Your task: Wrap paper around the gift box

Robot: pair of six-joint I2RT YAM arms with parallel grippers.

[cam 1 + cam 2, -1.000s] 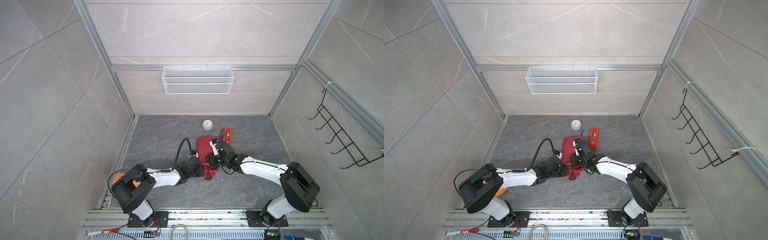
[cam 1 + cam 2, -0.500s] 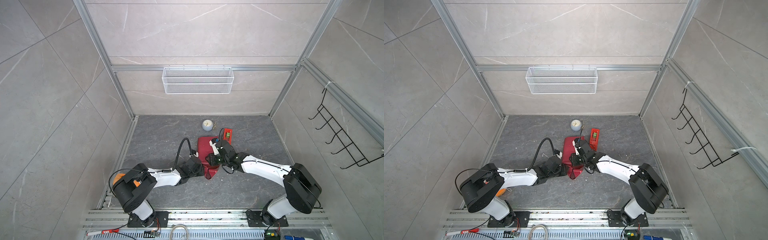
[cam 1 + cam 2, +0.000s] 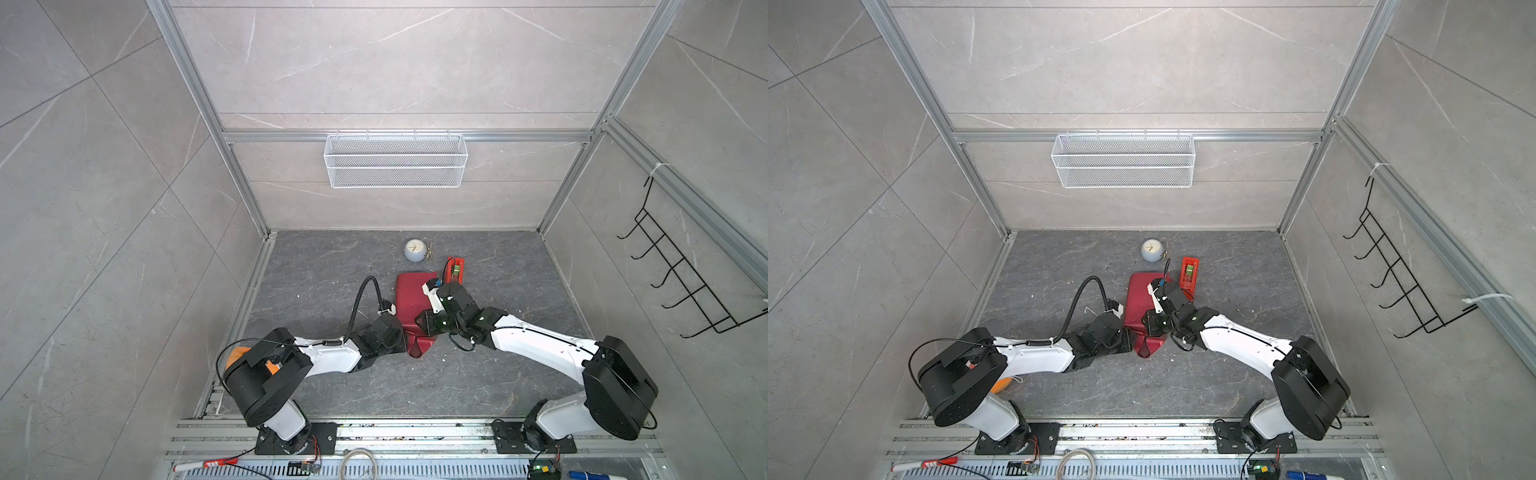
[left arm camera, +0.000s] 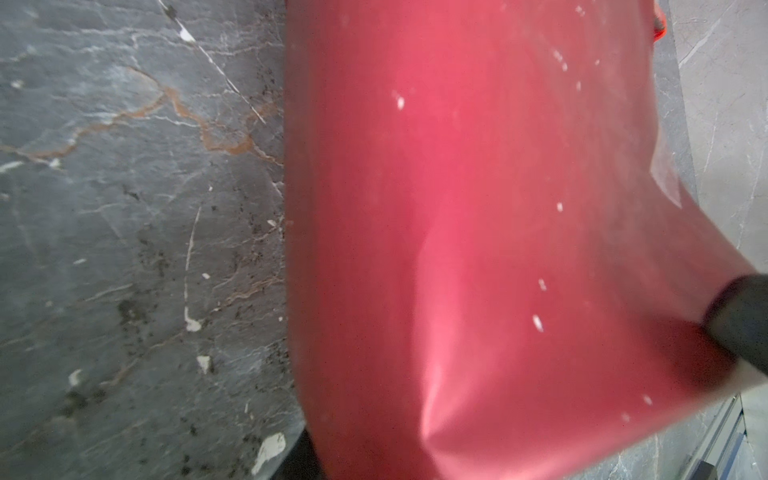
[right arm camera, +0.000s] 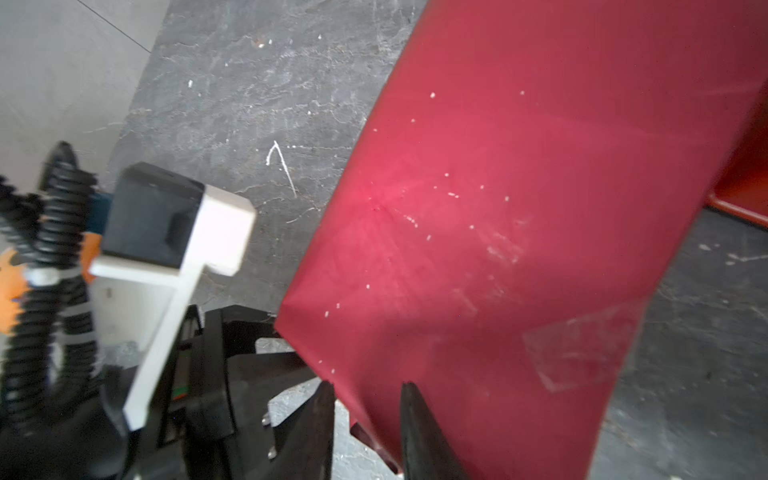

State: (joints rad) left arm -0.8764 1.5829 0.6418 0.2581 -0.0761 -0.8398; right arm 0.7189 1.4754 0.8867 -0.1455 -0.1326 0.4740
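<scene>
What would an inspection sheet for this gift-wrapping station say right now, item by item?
surface: dark grey stone-look tabletop, dotted with white specks.
job's things: maroon paper folded over a boxy shape; the gift box itself is not visible.
clutter: small clock and red tape dispenser beyond the paper, toward the back wall.
claws: left claw at the paper's near end, jaws hidden; right claw with jaws apart, astride the paper's edge.
cables: black corrugated hose arches over the left arm; pale cable coil at the front rail.
surroundings: white wire basket on the back wall; black hook rack on the right wall.
</scene>
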